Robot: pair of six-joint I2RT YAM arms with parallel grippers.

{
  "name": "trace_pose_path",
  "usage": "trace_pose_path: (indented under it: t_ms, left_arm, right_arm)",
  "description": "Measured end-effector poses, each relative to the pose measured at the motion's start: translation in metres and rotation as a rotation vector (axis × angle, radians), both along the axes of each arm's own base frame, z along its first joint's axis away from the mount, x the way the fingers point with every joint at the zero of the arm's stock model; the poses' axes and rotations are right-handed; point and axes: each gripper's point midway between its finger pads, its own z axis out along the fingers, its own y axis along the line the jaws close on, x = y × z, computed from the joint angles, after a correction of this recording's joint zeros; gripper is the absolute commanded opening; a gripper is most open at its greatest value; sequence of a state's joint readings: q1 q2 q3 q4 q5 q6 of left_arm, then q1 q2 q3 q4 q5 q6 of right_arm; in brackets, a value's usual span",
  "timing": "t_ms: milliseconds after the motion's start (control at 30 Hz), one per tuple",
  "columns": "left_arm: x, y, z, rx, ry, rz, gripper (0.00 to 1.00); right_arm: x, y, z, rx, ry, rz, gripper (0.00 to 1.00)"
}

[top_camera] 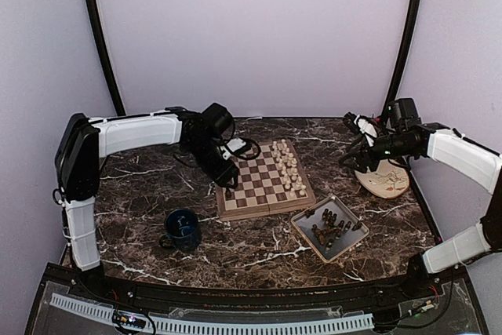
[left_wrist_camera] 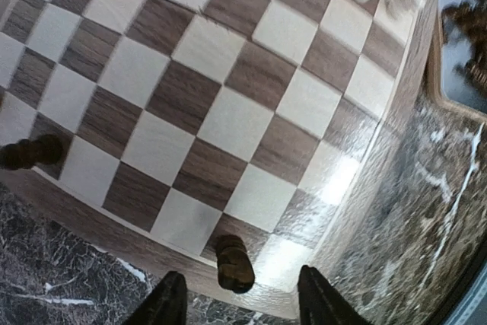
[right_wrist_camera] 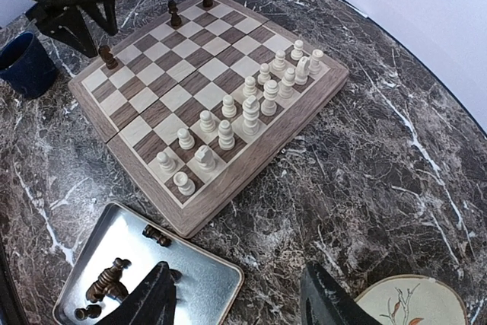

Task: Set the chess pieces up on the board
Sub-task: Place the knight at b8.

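I see the dark marble table [top_camera: 141, 186] across the whole view, with the square wooden chessboard with a tan border [top_camera: 263, 190] at its middle. The grey rectangular metal tray [right_wrist_camera: 198, 283] lies just to the near right of the board. The round beige plate [top_camera: 388, 186] sits to the far right of the tray, and the dark blue mug [top_camera: 182, 229] stands to the near left of the board.

My left gripper [left_wrist_camera: 240, 294] is at the board's left edge, its fingers wide and straddling one dark brown piece [left_wrist_camera: 233, 262] without touching it. My right gripper [right_wrist_camera: 236, 294] hangs spread wide and empty above the plate.

The cream-white pieces [right_wrist_camera: 251, 108] fill two rows along the board's right edge. Three dark ones stand along its left edge, and more dark pieces [right_wrist_camera: 106, 285] lie in the tray.
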State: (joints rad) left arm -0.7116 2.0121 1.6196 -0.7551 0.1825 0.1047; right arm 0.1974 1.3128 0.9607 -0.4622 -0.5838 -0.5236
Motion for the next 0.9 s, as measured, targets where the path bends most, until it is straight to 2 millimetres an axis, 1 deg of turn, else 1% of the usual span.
trace_pose_path:
  t_ms: [33,67,100,133,167,200,233,300,333,400,433,500,567,667,733,767,833,867,900]
  left_arm:
    - [0.002,-0.002,0.011,-0.019,-0.025,-0.002,0.75]
    - [0.006,-0.004,0.024,-0.045,-0.058,-0.001,0.81]
    - [0.009,-0.007,0.039,-0.072,-0.094,-0.002,0.83]
    - [0.013,-0.010,0.057,-0.112,-0.139,0.007,0.84]
    - [0.018,-0.013,0.078,-0.162,-0.195,0.021,0.86]
    - [0.021,-0.014,0.095,-0.201,-0.240,0.032,0.97]
    - [0.025,-0.014,0.117,-0.253,-0.308,0.048,0.99]
    - [0.029,-0.008,0.151,-0.328,-0.414,0.103,0.99]
    - [0.032,-0.004,0.164,-0.353,-0.461,0.132,0.99]
    - [0.039,-0.002,0.179,-0.390,-0.525,0.169,0.99]
    - [0.042,-0.003,0.181,-0.403,-0.544,0.180,0.99]
    - [0.047,-0.003,0.173,-0.410,-0.566,0.197,0.99]
    - [0.047,-0.001,0.152,-0.399,-0.564,0.206,0.99]
    - [0.039,0.010,0.116,-0.370,-0.551,0.216,0.99]
    - [0.032,0.018,0.105,-0.359,-0.556,0.223,0.99]
    - [0.031,0.024,0.103,-0.351,-0.572,0.239,0.99]
    - [0.035,0.033,0.108,-0.335,-0.609,0.281,0.99]
    - [0.037,0.035,0.112,-0.328,-0.622,0.288,0.99]
    - [0.042,0.034,0.121,-0.317,-0.643,0.287,0.99]
  right_arm:
    - [0.001,0.000,0.005,0.000,-0.001,0.000,0.56]
    - [0.002,0.000,0.011,0.000,-0.008,0.002,0.56]
    - [0.003,0.001,0.019,0.000,-0.015,0.004,0.56]
    - [0.004,0.001,0.025,-0.002,-0.025,0.008,0.56]
    - [0.005,0.001,0.033,-0.005,-0.036,0.011,0.55]
    - [0.005,0.002,0.040,-0.008,-0.045,0.014,0.55]
    - [0.005,0.002,0.048,-0.014,-0.056,0.022,0.55]
    - [0.004,0.003,0.057,-0.032,-0.075,0.031,0.55]
    - [0.000,0.005,0.059,-0.048,-0.081,0.043,0.54]
    - [-0.009,0.008,0.054,-0.079,-0.068,0.070,0.53]
    - [-0.014,0.012,0.048,-0.100,-0.059,0.089,0.53]
    - [-0.026,0.015,0.029,-0.149,-0.025,0.120,0.51]
    - [-0.040,0.018,0.007,-0.197,0.032,0.151,0.49]
    - [-0.062,0.018,-0.030,-0.285,0.117,0.193,0.47]
    - [-0.075,0.015,-0.051,-0.339,0.168,0.214,0.45]
    - [-0.081,0.013,-0.060,-0.364,0.190,0.220,0.45]
    - [-0.086,0.008,-0.069,-0.400,0.213,0.220,0.41]
    - [-0.087,0.005,-0.072,-0.417,0.216,0.215,0.39]
    - [-0.087,0.002,-0.075,-0.435,0.219,0.208,0.37]
